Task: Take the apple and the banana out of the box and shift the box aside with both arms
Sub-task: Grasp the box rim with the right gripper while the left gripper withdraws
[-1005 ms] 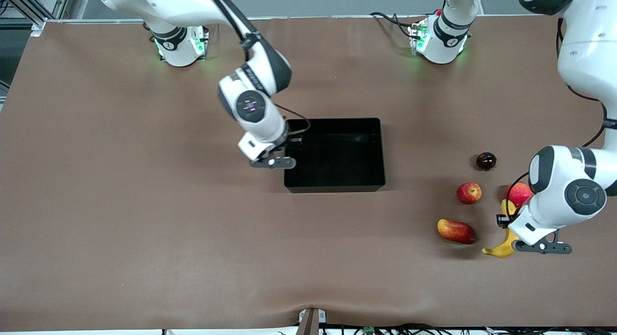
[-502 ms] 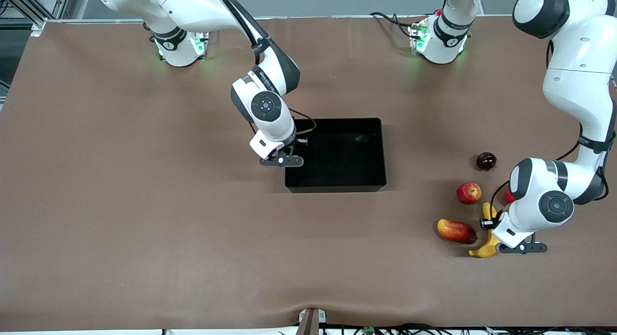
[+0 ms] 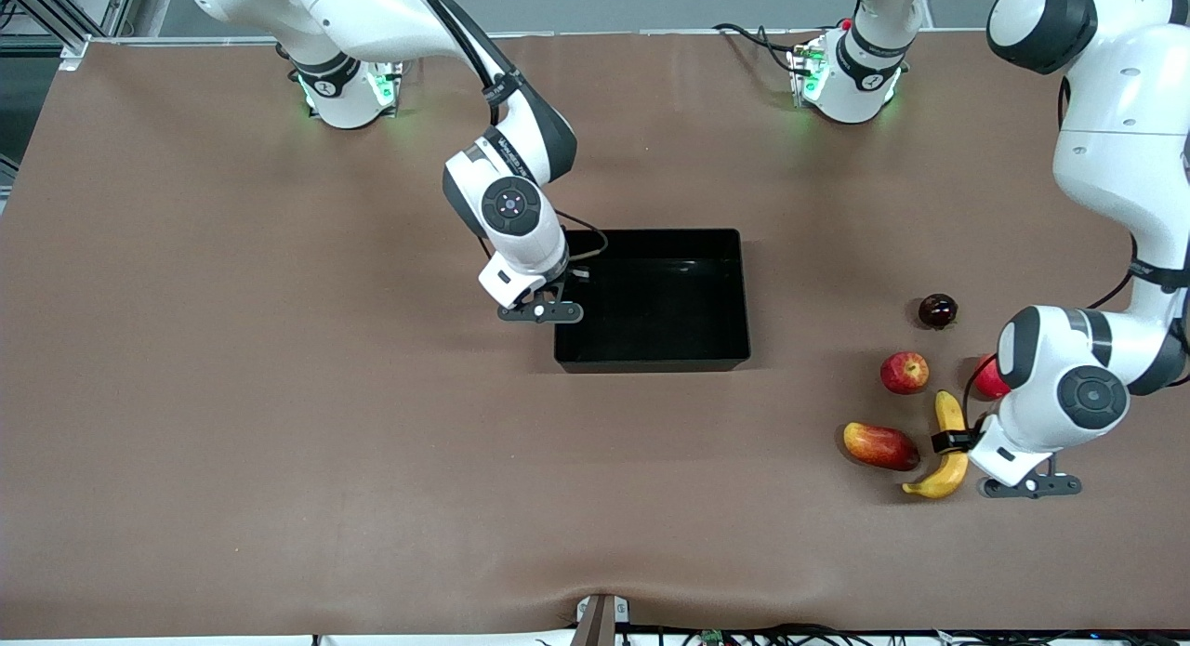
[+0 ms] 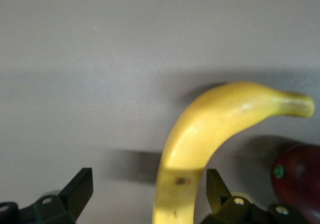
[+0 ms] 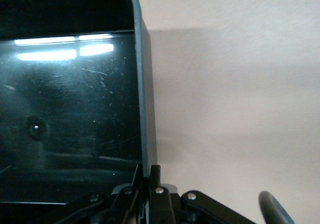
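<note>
The yellow banana (image 3: 948,414) lies on the table near the left arm's end, next to the mango. My left gripper (image 3: 954,441) is low over its middle, open, with the banana (image 4: 210,129) between the fingers and close to one of them (image 4: 217,189). The small red apple (image 3: 904,372) with a yellow patch lies farther from the front camera than the banana. The glossy black box (image 3: 734,297) sits mid-table. My right gripper (image 3: 561,293) is shut on the box wall (image 5: 145,108) at the right arm's end, one finger (image 5: 155,180) outside and one inside.
The red-yellow mango (image 3: 879,446) lies beside the banana. A larger plain red fruit (image 3: 985,376) is partly hidden by my left arm. A dark round fruit (image 3: 937,309) lies farther from the front camera. A red fruit (image 4: 297,176) shows at the left wrist view's edge.
The banana and my left gripper shifted toward the right arm's end, and more of the banana now shows. The box slid slightly toward the left arm's end in my right gripper.
</note>
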Controlling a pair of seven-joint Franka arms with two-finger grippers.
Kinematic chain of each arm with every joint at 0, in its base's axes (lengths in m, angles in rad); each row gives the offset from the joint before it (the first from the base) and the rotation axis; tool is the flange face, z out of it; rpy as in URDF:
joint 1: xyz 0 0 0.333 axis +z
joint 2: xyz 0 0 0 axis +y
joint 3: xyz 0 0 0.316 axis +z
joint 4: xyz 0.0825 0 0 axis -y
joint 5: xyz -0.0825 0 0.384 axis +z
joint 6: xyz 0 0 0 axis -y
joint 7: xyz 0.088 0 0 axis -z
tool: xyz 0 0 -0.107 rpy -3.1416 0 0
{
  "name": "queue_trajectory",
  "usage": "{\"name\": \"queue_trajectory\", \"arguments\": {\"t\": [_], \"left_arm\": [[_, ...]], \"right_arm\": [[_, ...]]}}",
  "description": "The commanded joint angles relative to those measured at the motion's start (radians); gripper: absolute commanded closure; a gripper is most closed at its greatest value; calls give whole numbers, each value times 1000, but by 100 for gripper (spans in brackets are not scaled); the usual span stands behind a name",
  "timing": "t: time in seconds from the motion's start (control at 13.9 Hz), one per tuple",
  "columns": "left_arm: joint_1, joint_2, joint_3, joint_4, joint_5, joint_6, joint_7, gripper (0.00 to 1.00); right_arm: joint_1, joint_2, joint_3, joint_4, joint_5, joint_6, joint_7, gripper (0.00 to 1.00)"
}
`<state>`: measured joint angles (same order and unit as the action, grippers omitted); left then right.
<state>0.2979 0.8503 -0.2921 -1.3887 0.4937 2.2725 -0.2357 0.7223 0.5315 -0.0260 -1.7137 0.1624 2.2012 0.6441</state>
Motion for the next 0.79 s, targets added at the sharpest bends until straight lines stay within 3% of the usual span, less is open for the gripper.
{"name": "queue_trajectory", "arguments": {"t": [0.0,0.22,0.5,0.72], "left_arm": [[6,-112,-4,-18,14,-5,-1,0],[41,-229,-56,-36,-44,-31,-1,0],[49,-400,-76,-36,-190,-261,-1,0],[50,-526,-78,-35,-256,-414,42,0]], "right_arm": [[-79,-135,-2,-14,-17,-115,0,100],[-158,-220,-2,-18,-18,-187,-1,100],[-280,-309,-3,-33,-27,-339,-46,100],[-415,-401,-2,-136,-44,-340,-224,100]]}}
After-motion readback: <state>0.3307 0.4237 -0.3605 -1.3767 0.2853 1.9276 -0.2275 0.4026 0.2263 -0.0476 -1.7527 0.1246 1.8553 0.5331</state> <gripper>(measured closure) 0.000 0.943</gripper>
